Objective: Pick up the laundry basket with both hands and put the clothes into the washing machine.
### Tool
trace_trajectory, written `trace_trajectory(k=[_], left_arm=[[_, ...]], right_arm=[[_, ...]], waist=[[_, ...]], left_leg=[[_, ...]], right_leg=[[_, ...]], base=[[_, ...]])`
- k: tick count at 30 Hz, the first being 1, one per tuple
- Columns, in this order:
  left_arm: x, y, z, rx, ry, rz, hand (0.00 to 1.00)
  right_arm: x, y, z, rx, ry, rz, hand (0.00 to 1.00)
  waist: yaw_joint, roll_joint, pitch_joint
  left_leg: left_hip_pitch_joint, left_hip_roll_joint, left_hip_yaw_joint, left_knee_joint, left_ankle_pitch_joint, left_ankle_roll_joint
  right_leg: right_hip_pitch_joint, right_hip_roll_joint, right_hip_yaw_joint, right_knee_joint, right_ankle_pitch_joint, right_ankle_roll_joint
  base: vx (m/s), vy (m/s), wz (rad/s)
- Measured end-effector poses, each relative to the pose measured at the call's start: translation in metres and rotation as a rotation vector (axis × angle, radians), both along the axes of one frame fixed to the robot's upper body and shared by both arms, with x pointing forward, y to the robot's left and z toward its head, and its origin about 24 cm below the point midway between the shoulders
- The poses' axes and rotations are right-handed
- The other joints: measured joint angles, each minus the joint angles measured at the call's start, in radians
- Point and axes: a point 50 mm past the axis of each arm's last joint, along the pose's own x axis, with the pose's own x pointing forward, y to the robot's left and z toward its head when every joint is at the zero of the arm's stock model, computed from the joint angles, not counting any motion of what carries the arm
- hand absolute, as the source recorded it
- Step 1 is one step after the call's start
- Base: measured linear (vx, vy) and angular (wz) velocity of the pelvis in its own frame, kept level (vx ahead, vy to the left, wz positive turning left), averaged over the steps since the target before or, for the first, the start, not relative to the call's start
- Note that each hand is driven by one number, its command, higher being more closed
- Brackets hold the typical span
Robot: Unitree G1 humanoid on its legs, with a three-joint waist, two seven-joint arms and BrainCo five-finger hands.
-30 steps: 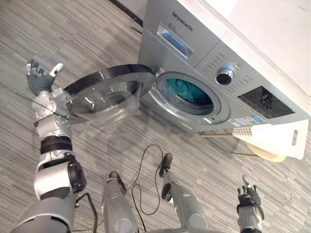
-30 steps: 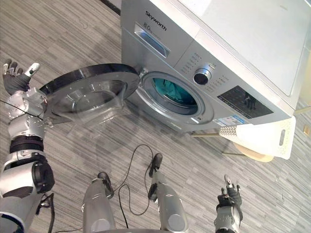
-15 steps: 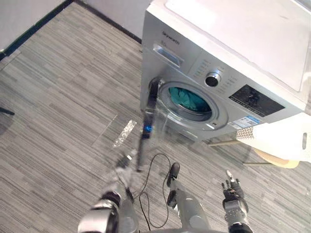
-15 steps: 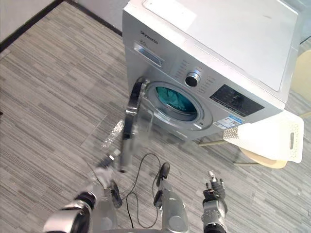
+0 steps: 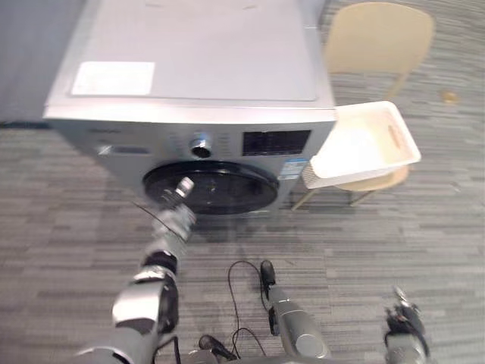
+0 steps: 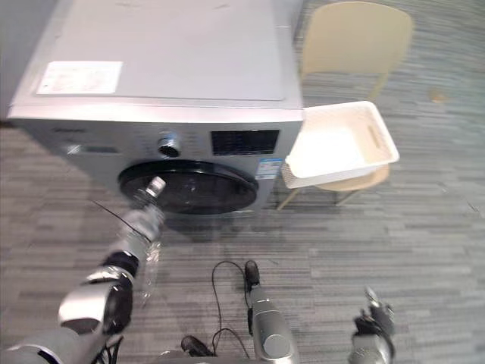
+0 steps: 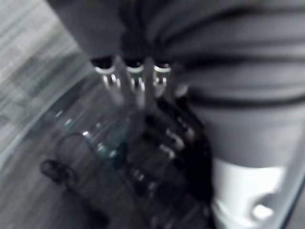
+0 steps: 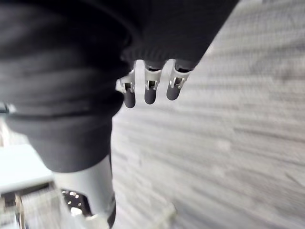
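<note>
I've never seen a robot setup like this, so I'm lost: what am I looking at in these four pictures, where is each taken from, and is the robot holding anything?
This is a two-legged humanoid robot whose arms end in silver-fingered hands. The two wide pictures come from the two eyes of a camera on its head, looking down. They show a silver washing machine with its dark round door looking closed, and beside it a white laundry basket, apparently empty, resting on a tan chair on grey striped carpet. The left hand reaches to the door's edge with straight fingers. The right hand hangs low over the carpet, open. The two close-up pictures come from cameras on the wrists, each looking along its own hand. Neither hand holds anything.
</note>
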Motion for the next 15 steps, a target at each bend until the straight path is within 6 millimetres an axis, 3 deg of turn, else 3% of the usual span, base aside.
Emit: trace_trajectory(k=[2,4,8,11,15], left_arm=[[-0.003,0.024,0.010,-0.019,-0.047,0.090,0.00],[-0.004,0.036,0.017,-0.012,-0.077,0.126,0.00],[0.000,0.038,0.031,0.017,-0.166,0.128,0.00],[-0.013,0.031,0.011,0.014,-0.166,0.100,0.00],[-0.052,0.004,-0.047,-0.056,-0.036,0.077,0.00]], right_arm=[[-0.040,0.011,-0.016,0.101,0.087,-0.112,0.00],[-0.057,0.024,-0.025,0.183,0.116,-0.157,0.00],[-0.078,0.035,-0.031,0.261,0.113,-0.254,0.00],[-0.078,0.037,-0.032,0.273,0.106,-0.261,0.00],[-0.060,0.039,-0.032,0.268,0.078,-0.205,0.00]], waist=[[0.001,0.003,-0.004],[0.001,0.013,-0.009],[0.006,0.040,-0.049],[0.019,0.072,-0.095],[0.027,0.103,-0.133]], left_leg=[[0.010,0.012,0.012,0.000,0.000,-0.012],[0.019,0.018,0.013,0.001,0.000,-0.012],[0.022,0.023,-0.007,0.000,0.000,-0.012],[0.032,0.028,-0.042,0.000,0.000,-0.012],[0.039,0.023,-0.100,-0.001,0.007,-0.007]], right_leg=[[0.003,0.013,-0.001,0.000,-0.002,-0.003],[0.014,0.015,-0.004,-0.001,-0.006,-0.008],[0.050,0.009,-0.031,-0.020,-0.011,-0.015],[0.091,0.004,-0.066,-0.042,-0.011,-0.015],[0.136,-0.016,-0.120,-0.043,-0.026,-0.006]], base=[[0.02,-0.026,-0.07],[-0.01,0.003,0.02],[-0.04,0.018,0.21],[-0.03,0.020,0.33],[-0.04,0.033,0.44]])
